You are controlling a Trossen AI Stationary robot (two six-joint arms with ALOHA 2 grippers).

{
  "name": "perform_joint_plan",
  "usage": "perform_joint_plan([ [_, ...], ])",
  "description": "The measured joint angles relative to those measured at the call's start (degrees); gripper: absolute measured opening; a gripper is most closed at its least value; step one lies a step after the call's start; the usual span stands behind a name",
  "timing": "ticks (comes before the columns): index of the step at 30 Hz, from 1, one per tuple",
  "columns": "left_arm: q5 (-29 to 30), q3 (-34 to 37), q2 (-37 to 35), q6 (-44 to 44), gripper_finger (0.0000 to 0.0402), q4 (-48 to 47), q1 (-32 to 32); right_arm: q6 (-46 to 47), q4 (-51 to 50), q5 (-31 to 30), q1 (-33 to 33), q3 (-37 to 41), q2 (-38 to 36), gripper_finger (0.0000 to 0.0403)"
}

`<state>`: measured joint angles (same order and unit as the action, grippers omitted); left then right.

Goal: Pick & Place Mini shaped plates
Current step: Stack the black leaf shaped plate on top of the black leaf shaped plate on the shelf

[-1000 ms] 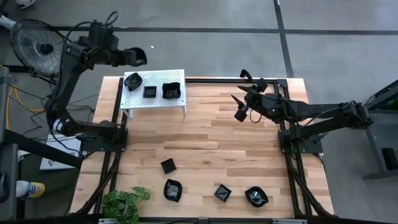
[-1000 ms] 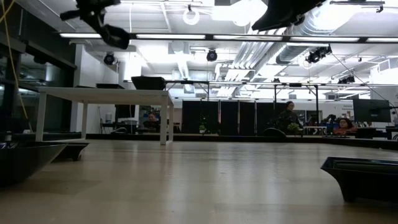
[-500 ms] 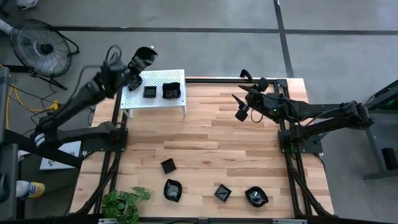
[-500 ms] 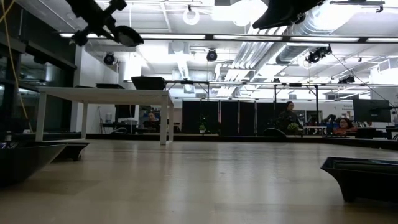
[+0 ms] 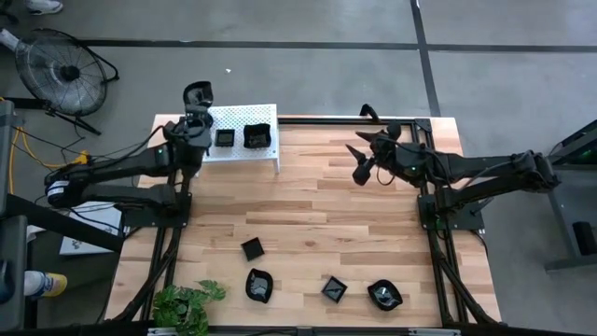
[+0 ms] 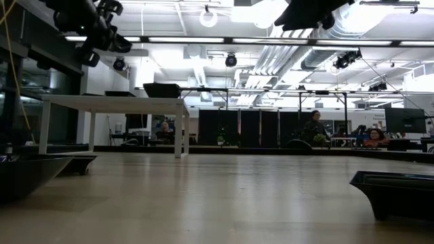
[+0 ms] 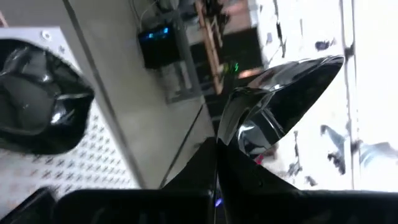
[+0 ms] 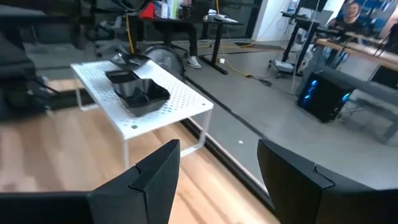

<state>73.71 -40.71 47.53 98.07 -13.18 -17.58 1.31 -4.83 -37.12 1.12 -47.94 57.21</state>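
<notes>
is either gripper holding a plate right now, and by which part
The left gripper pinches a glossy black mini plate by its rim, near the shelf's end. The right gripper is open, empty.

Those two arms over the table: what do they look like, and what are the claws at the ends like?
Both are slim jointed arms, dark all over, with thin black cables running along them. Each is bolted to a dark frame at a table edge. The left gripper and right gripper each end in two flat, pointed black fingers, matt and angular. No markings show.

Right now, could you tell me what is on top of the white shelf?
Three black plates sit on the shelf. The left arm covers its left end from above, but the plate there shows from the side.
</notes>
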Motion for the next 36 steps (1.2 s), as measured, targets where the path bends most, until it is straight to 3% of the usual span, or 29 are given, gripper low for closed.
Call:
perform_joint_plan([
  [4, 3.5, 0.0, 0.0, 0.0, 0.0000, 4.5, 0.0, 4.6, 0.0, 0.0, -2.3, 0.0, 0.0, 0.0211],
  [8, 3.3, 0.0, -0.7, -0.4, 0.0000, 4.8, 0.1, 4.9, 0.2, -0.1, -5.6, 0.0, -0.5, 0.0211],
  [14, 1.2, 0.0, -0.6, -15.7, 0.0000, 6.4, 3.4, 6.4, 7.0, -1.8, -8.4, 0.0, -1.2, 0.0211],
  [16, -2.8, -0.1, -0.6, -25.2, 0.0000, 9.2, 4.2, 7.7, 9.3, 0.4, -8.8, 0.0, -1.0, 0.0211],
  [20, -16.5, -0.1, -0.5, -48.8, 0.0000, 17.1, 4.2, 8.4, 13.5, 5.4, -8.6, 0.0, 0.8, 0.0211],
  [24, -29.3, -0.2, -0.4, -67.2, 0.0000, 23.1, 4.1, 2.2, 18.2, 8.2, -8.3, -0.5, 3.8, 0.0211],
  [29, -40.3, -0.9, -0.4, -75.4, 0.0000, 23.0, 4.1, -7.2, 12.3, 11.0, -6.7, -10.1, 11.3, 0.0211],
  [36, -41.9, -3.0, -0.1, -80.6, 0.0000, 19.1, 5.0, -16.0, -2.5, 10.9, -1.4, -32.8, 24.9, 0.0211],
])
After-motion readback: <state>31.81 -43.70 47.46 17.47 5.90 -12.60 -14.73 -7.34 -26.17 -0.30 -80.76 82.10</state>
